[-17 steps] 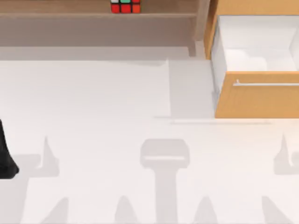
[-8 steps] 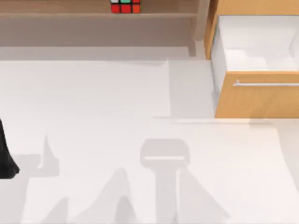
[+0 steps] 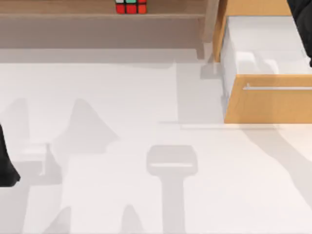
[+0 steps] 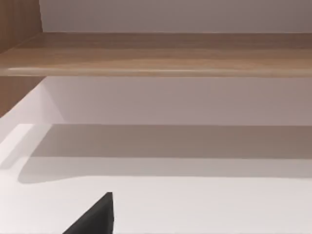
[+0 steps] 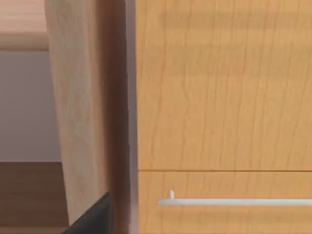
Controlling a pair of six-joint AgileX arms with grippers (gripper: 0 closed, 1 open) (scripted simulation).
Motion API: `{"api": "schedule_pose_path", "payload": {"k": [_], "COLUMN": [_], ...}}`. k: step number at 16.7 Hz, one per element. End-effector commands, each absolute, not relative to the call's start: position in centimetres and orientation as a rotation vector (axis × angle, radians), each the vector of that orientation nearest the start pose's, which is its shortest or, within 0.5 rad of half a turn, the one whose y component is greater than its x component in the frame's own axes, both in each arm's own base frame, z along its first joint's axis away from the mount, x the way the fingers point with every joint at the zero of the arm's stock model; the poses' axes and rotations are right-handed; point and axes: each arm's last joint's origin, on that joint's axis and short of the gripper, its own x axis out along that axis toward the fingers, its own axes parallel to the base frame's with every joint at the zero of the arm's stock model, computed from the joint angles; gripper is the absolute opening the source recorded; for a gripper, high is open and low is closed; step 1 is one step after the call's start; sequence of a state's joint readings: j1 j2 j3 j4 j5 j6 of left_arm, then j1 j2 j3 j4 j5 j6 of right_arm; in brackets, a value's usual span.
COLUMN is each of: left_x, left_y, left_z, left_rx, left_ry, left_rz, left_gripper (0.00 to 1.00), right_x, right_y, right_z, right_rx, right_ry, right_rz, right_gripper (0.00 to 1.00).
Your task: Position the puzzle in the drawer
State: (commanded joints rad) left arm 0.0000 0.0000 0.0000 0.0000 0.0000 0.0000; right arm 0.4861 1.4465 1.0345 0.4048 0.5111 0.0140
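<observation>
**Puzzle on the shelf, drawer pulled open**

Whether either arm's jaws are spread or pressed together cannot be told. A dark part of the right arm (image 3: 301, 22) shows at about 2 o'clock in the top view, at the frame's edge above the back of the open drawer. The left arm (image 3: 6, 161) sits at about 9 o'clock, a dark shape at the left edge over the surface (image 3: 122, 146).

The drawer (image 3: 268, 105) stands at 2 o'clock, pulled out toward the viewer, its white inside (image 3: 263, 44) exposed and its thin silver bar handle (image 3: 278, 88) running across the orange-brown front. The right wrist view faces the cabinet's closed wooden fronts (image 5: 219, 97) and another handle (image 5: 234, 201) close up, with a paler wooden upright (image 5: 78, 122) beside it.

The puzzle (image 3: 130, 6) sits at about 12 o'clock on the long wooden shelf (image 3: 73, 14), well apart from the drawer, its red and green stickers showing at the frame's top edge. The left wrist view looks along the shelf board (image 4: 156, 53) above the white surface.
</observation>
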Motion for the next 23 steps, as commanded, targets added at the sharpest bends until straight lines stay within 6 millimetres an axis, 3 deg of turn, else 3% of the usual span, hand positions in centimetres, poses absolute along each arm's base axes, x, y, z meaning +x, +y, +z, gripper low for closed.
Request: {"api": "schedule_pose_path", "payload": {"k": [5,9,12,16,23], "left_x": [10.6,10.6,10.6,10.6,10.6], "left_y": [-0.1,-0.1,-0.1,-0.1,-0.1], "left_z": [16.0,16.0,16.0,16.0,16.0], "left_rx": [0.000,0.000,0.000,0.000,0.000], "left_ry": [0.000,0.000,0.000,0.000,0.000], "left_rz": [0.000,0.000,0.000,0.000,0.000], "left_gripper": [1.00,1.00,1.00,1.00,1.00], "right_x": [36.3,38.1,38.4,38.3,38.5], "right_y": [25.2,32.4,36.0,38.3,38.2], "right_z": [27.7,22.4,18.8,16.0,15.8], "right_rx": [-0.001,0.000,-0.001,-0.001,-0.003], "right_ry": [-0.004,-0.003,-0.001,0.000,0.003], "right_rz": [-0.005,-0.004,-0.005,-0.009,-0.013], "right_gripper": [1.00,1.00,1.00,1.00,1.00]}}
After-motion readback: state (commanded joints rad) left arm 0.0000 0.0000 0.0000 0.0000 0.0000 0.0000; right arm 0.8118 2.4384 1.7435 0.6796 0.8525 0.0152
